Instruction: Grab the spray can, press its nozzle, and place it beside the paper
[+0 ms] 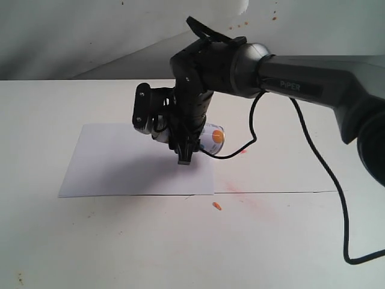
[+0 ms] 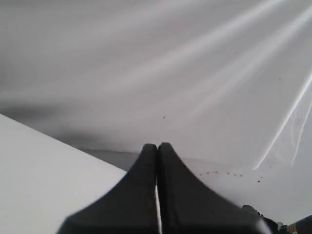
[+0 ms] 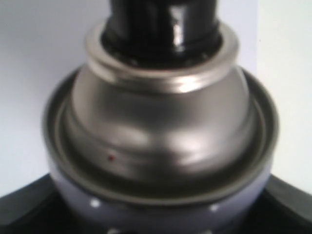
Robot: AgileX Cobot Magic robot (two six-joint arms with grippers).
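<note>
My right gripper [image 1: 183, 146] is shut on the spray can [image 1: 214, 136] and holds it tilted in the air over the right part of the white paper [image 1: 114, 162]. An orange dot shows on the can's white label. The right wrist view is filled by the can's silver domed shoulder [image 3: 161, 126], with the black nozzle [image 3: 163, 24] on top of it. Dark fingers [image 3: 24, 204] flank the can's body low in that view. Nothing touches the nozzle. My left gripper [image 2: 157, 146] is shut on nothing and faces a white backdrop; it is outside the exterior view.
The right arm's black cable [image 1: 325, 174] loops down over the white table [image 1: 289, 241]. Orange marks [image 1: 217, 206] and a faint red smear lie just right of the paper's near corner. A thin seam [image 1: 271, 192] crosses the table.
</note>
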